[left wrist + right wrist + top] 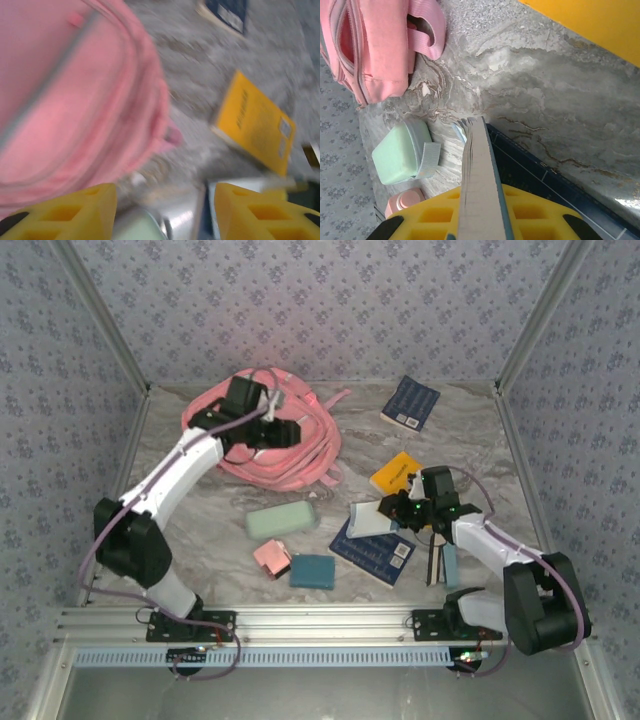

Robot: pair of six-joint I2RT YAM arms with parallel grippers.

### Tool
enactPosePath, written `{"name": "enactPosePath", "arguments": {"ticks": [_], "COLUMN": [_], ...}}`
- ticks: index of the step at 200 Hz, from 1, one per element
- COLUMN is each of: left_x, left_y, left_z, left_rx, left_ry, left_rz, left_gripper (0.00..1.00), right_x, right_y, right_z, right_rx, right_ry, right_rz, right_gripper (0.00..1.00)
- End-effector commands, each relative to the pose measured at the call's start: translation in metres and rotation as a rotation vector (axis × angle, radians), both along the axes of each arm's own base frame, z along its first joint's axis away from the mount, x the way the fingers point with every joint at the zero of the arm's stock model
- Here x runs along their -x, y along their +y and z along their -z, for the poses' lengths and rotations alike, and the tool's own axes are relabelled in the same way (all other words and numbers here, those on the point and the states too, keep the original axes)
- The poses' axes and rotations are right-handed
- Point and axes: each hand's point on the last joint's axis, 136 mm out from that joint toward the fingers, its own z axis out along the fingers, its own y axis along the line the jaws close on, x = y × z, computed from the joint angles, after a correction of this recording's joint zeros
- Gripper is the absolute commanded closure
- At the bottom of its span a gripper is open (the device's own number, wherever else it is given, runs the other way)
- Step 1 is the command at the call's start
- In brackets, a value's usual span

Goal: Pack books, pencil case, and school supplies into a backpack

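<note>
Pink and slumped, the backpack (300,462) is seen at the back left of the table (470,440). The left gripper (162,195) is poised just over its shell, fingers spread and nothing between them. The white-and-light-blue book (479,170) is pinched edge-on by the right gripper (480,215) and tilted up over a navy book (372,552) at the right front, well apart from the bag. How far the bag's mouth is opened cannot be told. If it is not lifted and held wide, the book could be jammed against soft fabric or the bag shoved away. Only one edge appears to be gripped, so the book could be levered out of the pads in transit. The pencil case (281,520), lying in front of the bag, could be clipped.
</note>
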Motion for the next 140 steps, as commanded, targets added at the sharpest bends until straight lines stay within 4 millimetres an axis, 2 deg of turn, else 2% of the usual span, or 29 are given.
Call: {"name": "enactPosePath", "arguments": {"ticks": [1,22,42,74,80,107,128,131,140], "left_x": [-0.035,-0.068,-0.088,-0.099,-0.105,-0.104,-0.099,-0.094,-0.09], "left_y": [0.027,0.036,0.026,0.017,0.015,0.009,0.003,0.003,0.002], "left_z": [0.027,0.04,0.058,0.08,0.074,0.088,0.095,0.103,0.107], "left_rx": [0.003,0.08,0.112,0.117,0.127,0.165,0.201,0.2,0.205], "left_ry": [0.071,0.101,0.149,0.21,0.197,0.233,0.255,0.278,0.291], "left_rz": [-0.038,-0.046,0.021,0.083,0.091,0.117,0.141,0.142,0.148], "left_gripper": [0.49,0.49,0.52,0.52,0.52,0.54,0.6,0.61,0.62], "right_x": [-0.008,-0.005,-0.004,0.0,0.0,0.001,0.001,0.001,0.001], "right_y": [0.006,0.011,0.019,0.019,0.019,0.018,0.015,0.015,0.014], "right_z": [-0.029,-0.047,-0.057,-0.061,-0.062,-0.06,-0.058,-0.058,-0.056], "right_rx": [-0.041,-0.066,-0.107,-0.122,-0.129,-0.143,-0.146,-0.148,-0.153], "right_ry": [-0.145,-0.21,-0.204,-0.194,-0.194,-0.182,-0.177,-0.176,-0.172], "right_rz": [-0.012,-0.054,-0.096,-0.103,-0.104,-0.108,-0.106,-0.104,-0.103], "right_gripper": [1.0,1.0,1.0,1.0,1.0,1.0,1.0,1.0,1.0]}}
